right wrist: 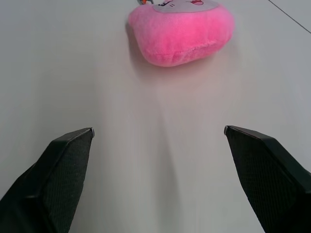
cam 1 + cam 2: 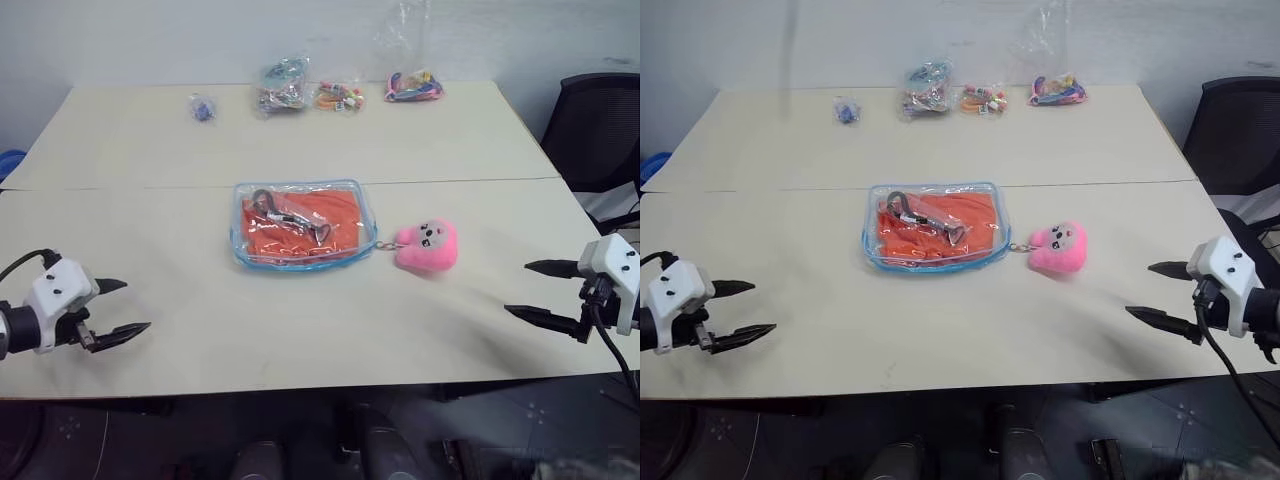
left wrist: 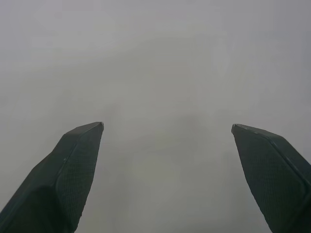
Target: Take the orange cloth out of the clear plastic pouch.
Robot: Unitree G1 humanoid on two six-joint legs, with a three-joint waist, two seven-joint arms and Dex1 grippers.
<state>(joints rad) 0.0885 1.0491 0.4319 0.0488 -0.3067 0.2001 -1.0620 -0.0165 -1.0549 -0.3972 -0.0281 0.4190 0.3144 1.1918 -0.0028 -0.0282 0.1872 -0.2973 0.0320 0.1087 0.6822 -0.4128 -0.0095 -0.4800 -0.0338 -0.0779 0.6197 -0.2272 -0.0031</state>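
Between the two grippers, mid-table: clear plastic pouch [image 2: 303, 224] lying flat, orange cloth [image 2: 310, 225] fully inside it. Pink plush charm [image 2: 428, 246] sits just beside the pouch on the right-gripper side, linked to it by a short chain. Left gripper [image 2: 118, 307] has jaws spread wide, nothing between them, well apart from the pouch. Right gripper [image 2: 537, 292] likewise spread and empty, pointing at the charm but not touching it. Small bags of trinkets [image 2: 340, 92] line the table [image 2: 140, 150] far edge.

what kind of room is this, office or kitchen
Probably an office or lab: two plain tables pushed together, a black office chair at the right, and bagged trinkets lined along the far edge.
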